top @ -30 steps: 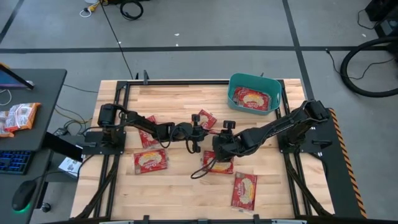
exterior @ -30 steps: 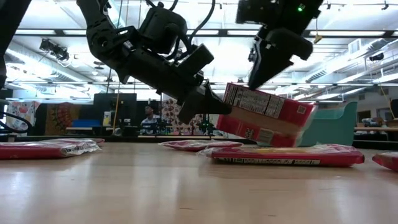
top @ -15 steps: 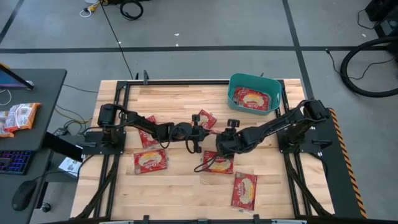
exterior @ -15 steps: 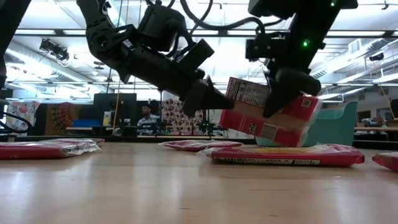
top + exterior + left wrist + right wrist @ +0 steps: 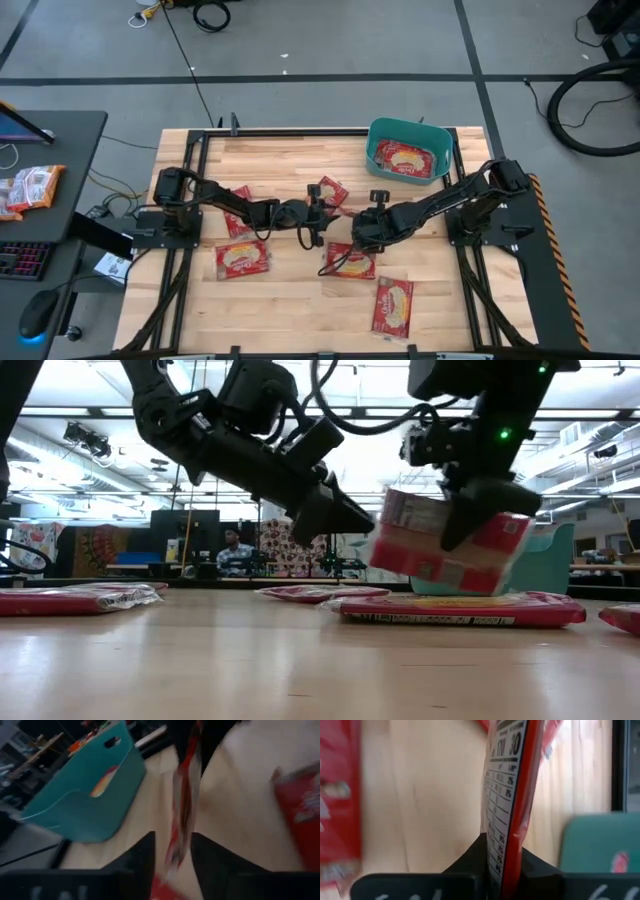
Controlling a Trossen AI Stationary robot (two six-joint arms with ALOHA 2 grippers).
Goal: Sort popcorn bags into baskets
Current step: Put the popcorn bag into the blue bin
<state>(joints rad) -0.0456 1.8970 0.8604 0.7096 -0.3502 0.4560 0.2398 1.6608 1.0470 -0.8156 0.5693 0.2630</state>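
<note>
On the wooden table (image 5: 290,300), seen from above, one popcorn bag (image 5: 241,257) lies flat toward the left and another (image 5: 236,210) sits partly under the left arm. The left gripper (image 5: 318,212) reaches toward the middle of the table, its fingers parted around nothing, the tips just beside the lifted packet (image 5: 445,545). That packet hangs above the tabletop, pinched on edge between the closed fingers of the right gripper (image 5: 480,520); its printed back shows in the right wrist view. Below it a further bag (image 5: 350,262) lies flat, another (image 5: 330,190) rests nearer the far edge, and one more (image 5: 393,304) lies toward the near edge. At the far right corner stands the teal basket (image 5: 378,140) with a packet (image 5: 405,158) inside
</note>
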